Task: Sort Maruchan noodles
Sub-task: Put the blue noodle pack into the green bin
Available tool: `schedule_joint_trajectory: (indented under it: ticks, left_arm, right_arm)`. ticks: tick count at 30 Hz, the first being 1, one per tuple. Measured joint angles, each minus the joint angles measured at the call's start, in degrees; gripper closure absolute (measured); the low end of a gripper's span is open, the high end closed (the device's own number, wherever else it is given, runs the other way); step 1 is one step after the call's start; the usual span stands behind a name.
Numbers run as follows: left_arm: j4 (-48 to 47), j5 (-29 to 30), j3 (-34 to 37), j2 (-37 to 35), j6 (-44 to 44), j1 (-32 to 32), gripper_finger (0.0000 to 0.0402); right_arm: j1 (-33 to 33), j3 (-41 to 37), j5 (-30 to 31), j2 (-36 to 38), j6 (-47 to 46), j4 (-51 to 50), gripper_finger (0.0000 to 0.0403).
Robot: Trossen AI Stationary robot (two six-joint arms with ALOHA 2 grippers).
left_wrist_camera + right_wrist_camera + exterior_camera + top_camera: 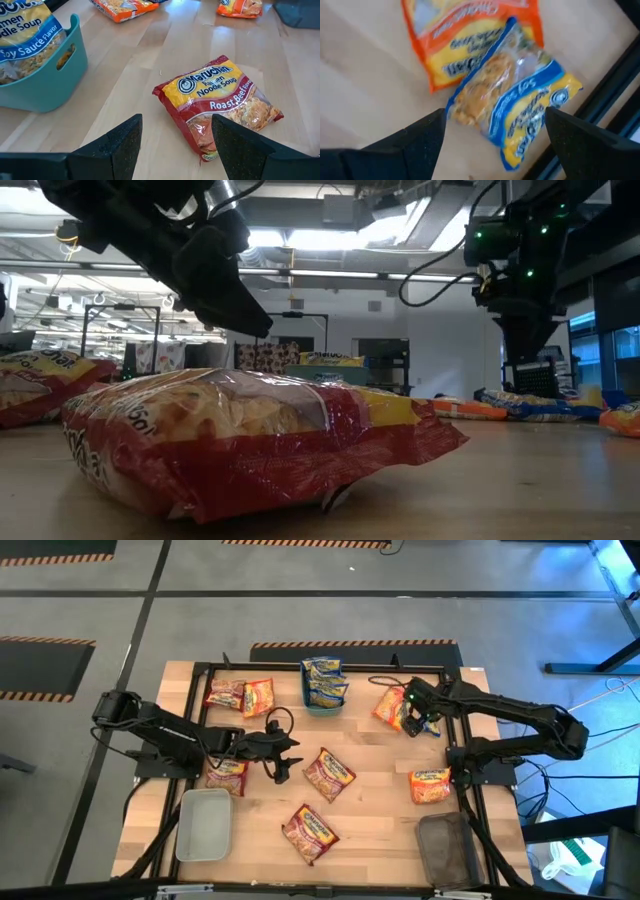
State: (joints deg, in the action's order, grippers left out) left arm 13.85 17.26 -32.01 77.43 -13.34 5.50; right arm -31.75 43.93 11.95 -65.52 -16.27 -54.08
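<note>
In the teal bin (322,700), only blue packets (324,680) sorted; red packets (328,774), orange ones (429,785) loose on table (380,830). Left gripper (283,768), right gripper (413,723): fingers spread, holding nothing.

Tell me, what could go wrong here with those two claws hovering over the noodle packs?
The right gripper hangs open above a blue packet lying across an orange packet, so it might pinch both or drag the orange one. The left gripper, also open, sits beside the Roast Beef packet and could nudge that slippery wrapper away instead of catching it.
</note>
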Motion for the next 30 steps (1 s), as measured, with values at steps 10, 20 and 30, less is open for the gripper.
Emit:
schedule_joint_trajectory:
  ticks: [10, 20, 30]
  left_arm:
    - [-0.02, -0.11, 0.00, 0.00, -0.02, 0.22, 0.0169]
    - [-0.02, -0.18, 0.00, -0.02, -0.07, 0.22, 0.0169]
    - [-0.02, -0.20, 0.00, -0.02, -1.11, 0.20, 0.0169]
  right_arm:
    - [-10.56, -8.84, -8.24, -0.93, 3.08, 13.70, 0.0078]
    - [-11.43, -9.39, -9.57, -8.42, 1.77, 14.43, 0.0078]
    - [-10.31, -6.55, -14.67, -8.74, 1.02, 4.90, 0.0078]
